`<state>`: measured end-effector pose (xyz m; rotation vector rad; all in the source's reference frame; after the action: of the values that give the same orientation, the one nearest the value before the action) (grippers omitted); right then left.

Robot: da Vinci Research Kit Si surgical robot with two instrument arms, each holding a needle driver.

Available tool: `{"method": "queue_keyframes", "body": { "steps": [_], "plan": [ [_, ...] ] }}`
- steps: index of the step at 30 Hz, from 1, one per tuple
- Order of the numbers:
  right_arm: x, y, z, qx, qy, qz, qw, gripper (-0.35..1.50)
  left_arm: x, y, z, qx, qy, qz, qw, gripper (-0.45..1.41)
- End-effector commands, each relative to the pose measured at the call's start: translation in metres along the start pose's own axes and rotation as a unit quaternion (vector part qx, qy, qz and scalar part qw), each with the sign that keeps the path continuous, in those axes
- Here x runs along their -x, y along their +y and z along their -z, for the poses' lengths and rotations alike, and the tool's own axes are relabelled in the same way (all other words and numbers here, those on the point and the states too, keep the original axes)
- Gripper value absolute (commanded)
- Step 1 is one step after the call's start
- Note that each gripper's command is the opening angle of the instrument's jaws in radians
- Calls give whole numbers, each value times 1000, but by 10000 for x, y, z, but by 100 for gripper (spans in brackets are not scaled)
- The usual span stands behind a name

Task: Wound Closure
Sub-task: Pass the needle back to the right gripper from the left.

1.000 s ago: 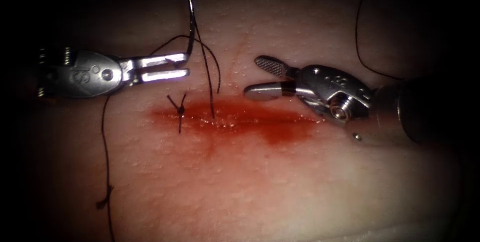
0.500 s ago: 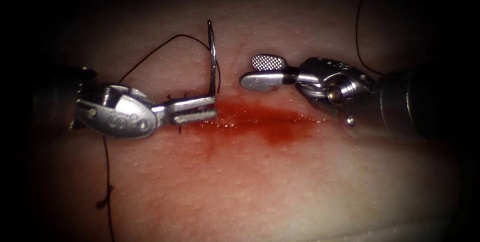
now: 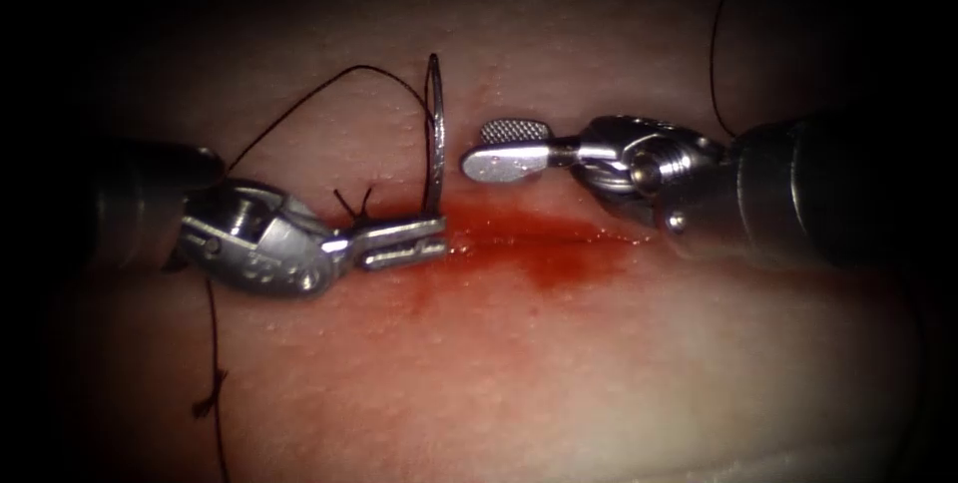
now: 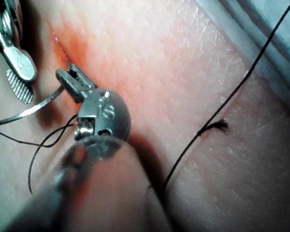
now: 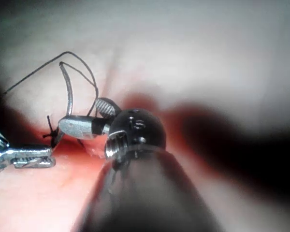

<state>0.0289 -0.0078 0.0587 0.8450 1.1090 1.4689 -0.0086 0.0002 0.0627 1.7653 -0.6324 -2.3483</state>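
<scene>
The light is narrow and strong. In the endoscope view it falls as one bright pool in the middle and fades on every side into a dark surround (image 3: 60, 4), black at the corners, where no wall, floor or furniture can be made out. The left wrist view is more evenly lit and shows a pale blue-grey surface (image 4: 266, 9), creased and ridged, with a darker grey band along its border. What that surface is cannot be told.

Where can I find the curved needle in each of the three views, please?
Endoscope view: the needle stands above the cut, its lower end in the left end effector.
Left wrist view: needle beside the left end effector.
Right wrist view: needle.
Shared landmark: the right end effector.
</scene>
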Motion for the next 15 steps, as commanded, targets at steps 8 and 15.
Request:
{"method": "queue_keyframes", "body": {
  "steps": [8, 15],
  "plan": [
    [3, 0, -20, -12, -5, -7, 1000, 113, -6, 4, -7, 1, 8, -22, 1000, -45],
    [2, -2, -23, -14, 1, -11, 1000, 120, -8, 7, -11, 1, 10, -26, 1000, -45]
  ]
}}
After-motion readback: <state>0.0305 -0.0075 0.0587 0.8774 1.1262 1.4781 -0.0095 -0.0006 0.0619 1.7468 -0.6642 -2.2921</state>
